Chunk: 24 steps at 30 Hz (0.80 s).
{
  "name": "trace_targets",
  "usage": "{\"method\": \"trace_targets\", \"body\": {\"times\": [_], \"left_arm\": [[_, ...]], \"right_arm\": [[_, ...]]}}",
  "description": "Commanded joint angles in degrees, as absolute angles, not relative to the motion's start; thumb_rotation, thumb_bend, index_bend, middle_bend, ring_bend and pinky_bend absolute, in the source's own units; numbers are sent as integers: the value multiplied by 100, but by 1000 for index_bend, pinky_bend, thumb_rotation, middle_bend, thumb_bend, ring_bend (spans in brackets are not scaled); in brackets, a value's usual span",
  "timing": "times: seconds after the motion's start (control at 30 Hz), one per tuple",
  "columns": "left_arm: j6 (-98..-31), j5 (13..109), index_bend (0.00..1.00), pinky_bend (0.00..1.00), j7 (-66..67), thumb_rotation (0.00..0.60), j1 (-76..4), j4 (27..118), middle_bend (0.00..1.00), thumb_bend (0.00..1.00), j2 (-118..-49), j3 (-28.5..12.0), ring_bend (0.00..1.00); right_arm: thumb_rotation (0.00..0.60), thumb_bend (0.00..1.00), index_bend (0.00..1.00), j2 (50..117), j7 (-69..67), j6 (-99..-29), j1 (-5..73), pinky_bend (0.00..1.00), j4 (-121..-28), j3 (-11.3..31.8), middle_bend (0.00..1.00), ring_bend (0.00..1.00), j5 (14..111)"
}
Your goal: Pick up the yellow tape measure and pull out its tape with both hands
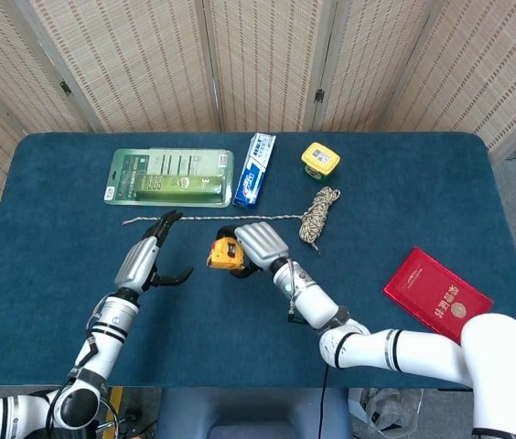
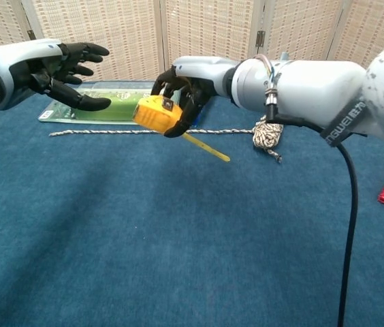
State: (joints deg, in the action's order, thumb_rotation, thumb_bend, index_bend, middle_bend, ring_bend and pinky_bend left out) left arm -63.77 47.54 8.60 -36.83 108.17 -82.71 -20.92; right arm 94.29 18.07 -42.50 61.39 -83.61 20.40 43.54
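Chest view shows the left hand (image 2: pixel 49 68) raised above the blue table (image 2: pixel 110 238), fingers spread and holding nothing. Just right of it, the right hand (image 2: pixel 185 85) grips the yellow tape measure (image 2: pixel 155 113) in the air (a short strip of tape (image 2: pixel 205 146) sticks out, slanting down).

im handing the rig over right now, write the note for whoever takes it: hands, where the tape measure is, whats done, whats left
Right hand: holds the yellow tape measure off the table, above the blue cloth. A short length of tape hangs out, slanting down to the right.
Left hand: holds nothing, fingers apart, raised beside the case with a gap between them.
Done: the tape measure is picked up.
Left: take hold of the case with the left hand and pull out the free end of the tape. That end sits on the side away from the left hand, so it probably only has to reach the near side of the case.
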Motion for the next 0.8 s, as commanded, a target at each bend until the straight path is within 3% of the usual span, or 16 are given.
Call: {"method": "trace_targets", "body": {"times": [0.03, 0.8], "left_arm": [[-6549, 4572, 0, 0, 940, 600, -3745, 10746, 0, 344, -8452, -2108, 0], [-6890, 3951, 0, 0, 1407, 600, -4112, 10327, 0, 343, -9188, -2189, 0]], "right_arm": [[600, 269, 582, 9529, 1857, -4225, 6268, 313, -8242, 2015, 529, 444, 4186], [600, 270, 582, 9942, 2513, -4450, 7130, 313, -7724, 1976, 529, 444, 2797]]}}
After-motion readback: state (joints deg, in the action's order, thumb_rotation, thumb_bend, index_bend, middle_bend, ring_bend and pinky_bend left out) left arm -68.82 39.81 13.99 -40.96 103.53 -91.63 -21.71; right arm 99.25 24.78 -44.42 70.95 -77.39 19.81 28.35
